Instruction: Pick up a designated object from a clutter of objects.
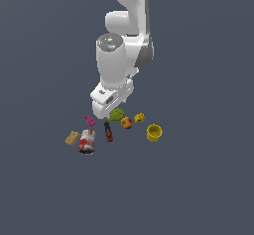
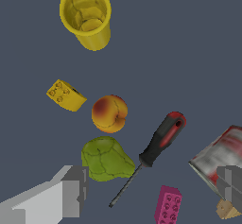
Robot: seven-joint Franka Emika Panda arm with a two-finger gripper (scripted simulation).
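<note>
1. Dark grey-blue tabletop [image 1: 198,189] is seen in both views, plain and unmarked, with a loose cluster of small items gathered beneath the arm.
2. The green pear-like object [image 2: 108,159] is found at the middle of the cluster, just beside the red-yellow fruit [image 2: 109,113] and the red-black screwdriver [image 2: 156,150]; no contact with either can be confirmed.
3. The end effector [image 2: 153,187] is held above it with fingers spread wide, nothing pinched; one finger [image 2: 71,192] is seen near the green object, the other [image 2: 231,183] in front of the red-white can [image 2: 220,154].
4. This wide stance is judged to be a pre-grasp approach, though the screwdriver also lies between the fingers.
5. The yellow cup [image 2: 86,15], yellow block [image 2: 66,95], pink block [image 2: 168,205] and tan block [image 1: 73,138] are left around the edges, apart from the target.
</note>
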